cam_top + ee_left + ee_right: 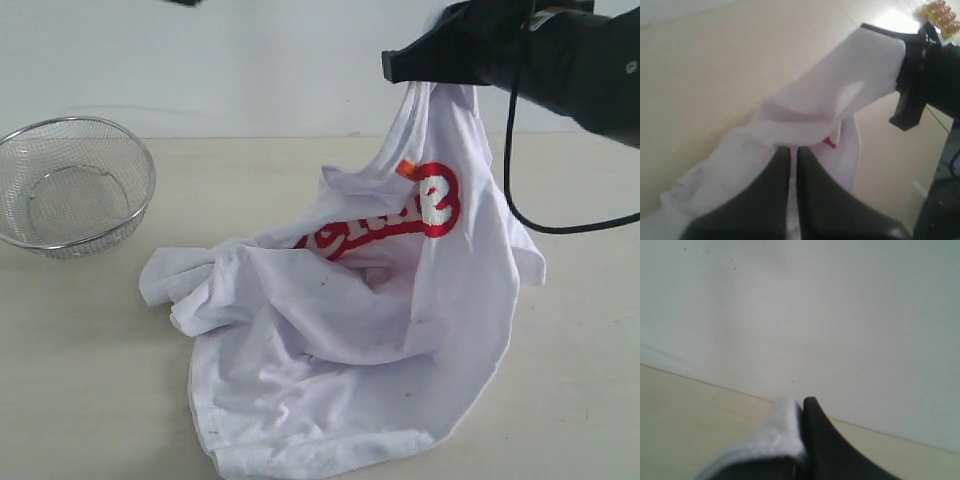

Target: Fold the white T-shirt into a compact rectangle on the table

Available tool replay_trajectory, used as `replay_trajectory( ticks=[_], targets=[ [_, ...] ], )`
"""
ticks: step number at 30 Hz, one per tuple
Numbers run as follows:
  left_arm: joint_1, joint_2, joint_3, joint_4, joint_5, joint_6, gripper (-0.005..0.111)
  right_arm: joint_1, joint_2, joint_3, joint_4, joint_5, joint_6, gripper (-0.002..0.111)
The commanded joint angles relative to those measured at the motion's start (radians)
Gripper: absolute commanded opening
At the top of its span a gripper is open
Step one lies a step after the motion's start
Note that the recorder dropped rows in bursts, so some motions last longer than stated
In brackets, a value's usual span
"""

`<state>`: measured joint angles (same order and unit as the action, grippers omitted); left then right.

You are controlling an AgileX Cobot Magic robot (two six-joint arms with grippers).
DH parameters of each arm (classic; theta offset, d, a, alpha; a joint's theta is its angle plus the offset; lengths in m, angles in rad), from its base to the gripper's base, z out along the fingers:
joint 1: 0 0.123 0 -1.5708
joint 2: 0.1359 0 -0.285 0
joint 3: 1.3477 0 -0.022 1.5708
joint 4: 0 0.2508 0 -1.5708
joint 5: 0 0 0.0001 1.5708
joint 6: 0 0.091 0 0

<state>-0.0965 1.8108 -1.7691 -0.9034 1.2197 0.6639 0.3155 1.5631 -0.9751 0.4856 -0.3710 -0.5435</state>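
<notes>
Two grippers are at work here, though only one shows plainly from across the room. Far left on the table (80, 350) sits a wire basket (125, 215), well apart from the clothing and no part of this job. Moving right, the left gripper (791, 149) has its jaws pressed together. From its own wrist the tips are in the air, clear of the white T-shirt (840, 95), with no cloth pinched between them.

The white T-shirt (340, 330) fills the middle. Its lower part lies crumpled on the table with one bunched end trailing toward the basket. The rest rises like a tent, with red lettering (400, 215) and an orange tag (405, 168) on the raised face. At the upper right the right gripper (410, 65) is clamped on the shirt's edge and holds it up off the table. Its wrist view shows white cloth over one finger.

To my eye this is the spreading-out step, before any fold, since nothing lies flat yet. The next move calls for a second sure hold on a matching corner or shoulder. The two holds then need drawing apart so the cloth settles flat and square.
</notes>
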Motion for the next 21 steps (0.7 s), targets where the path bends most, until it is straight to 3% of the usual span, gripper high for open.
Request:
replay_trajectory(
  ticks=[1, 6, 18, 21],
  targets=[
    [-0.060, 0.055, 0.074, -0.031, 0.001, 0.071, 0.004, -0.006, 0.059, -0.007, -0.107, -0.079, 0.208, 0.000],
    [-0.103, 0.125, 0.081, -0.080, -0.049, 0.130, 0.004, -0.006, 0.125, -0.062, -0.271, -0.111, 0.470, 0.000],
    [-0.114, 0.249, 0.081, -0.130, -0.229, 0.191, 0.004, -0.006, 0.249, -0.218, -0.303, -0.204, 0.690, 0.000],
    [-0.114, 0.283, 0.081, -0.154, -0.229, 0.211, 0.004, -0.006, 0.258, -0.244, -0.366, -0.225, 0.861, 0.000]
  ],
)
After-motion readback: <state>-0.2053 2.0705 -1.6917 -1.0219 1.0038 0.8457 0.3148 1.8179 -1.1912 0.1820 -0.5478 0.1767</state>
